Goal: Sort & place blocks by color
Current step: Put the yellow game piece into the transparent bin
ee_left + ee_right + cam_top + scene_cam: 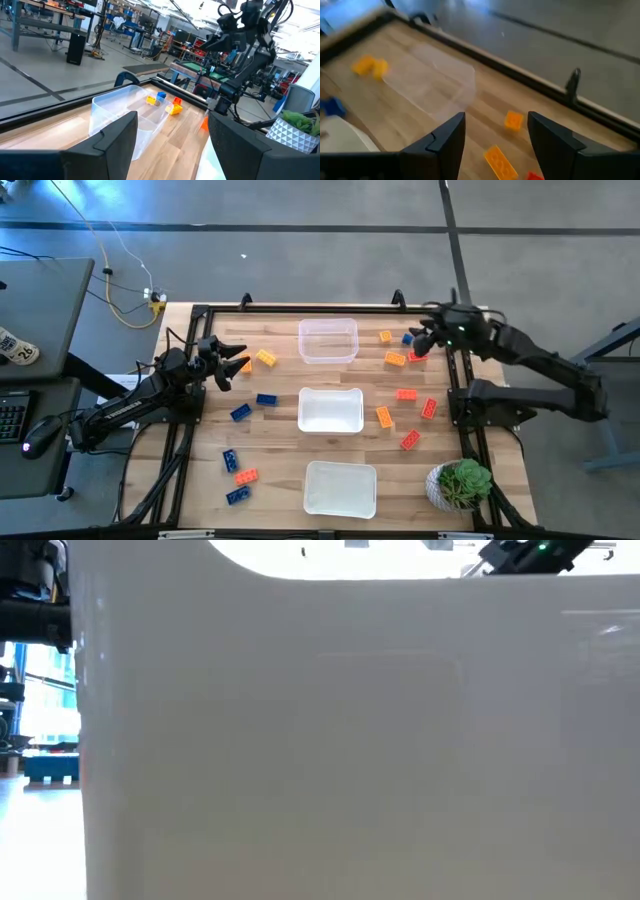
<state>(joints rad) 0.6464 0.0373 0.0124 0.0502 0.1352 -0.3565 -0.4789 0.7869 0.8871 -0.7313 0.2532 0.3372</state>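
Note:
Small yellow-orange, blue and red blocks lie flat on the wooden table on both sides of three clear tubs. On the left are a yellow block (265,358), blue blocks (266,400) (240,412) and several more toward the near edge. On the right are orange blocks (396,359) (500,161) (513,120), a blue one (407,338) and red ones (430,408). My left gripper (232,365) (172,145) is open and empty above the far-left blocks. My right gripper (420,342) (495,135) is open and empty above the far-right blocks.
The three clear tubs stand in a row down the table's middle: far (328,340), middle (331,410), near (340,488). A potted plant (460,483) stands at the near right corner. In the low view a pale tub wall (350,740) fills almost the whole picture.

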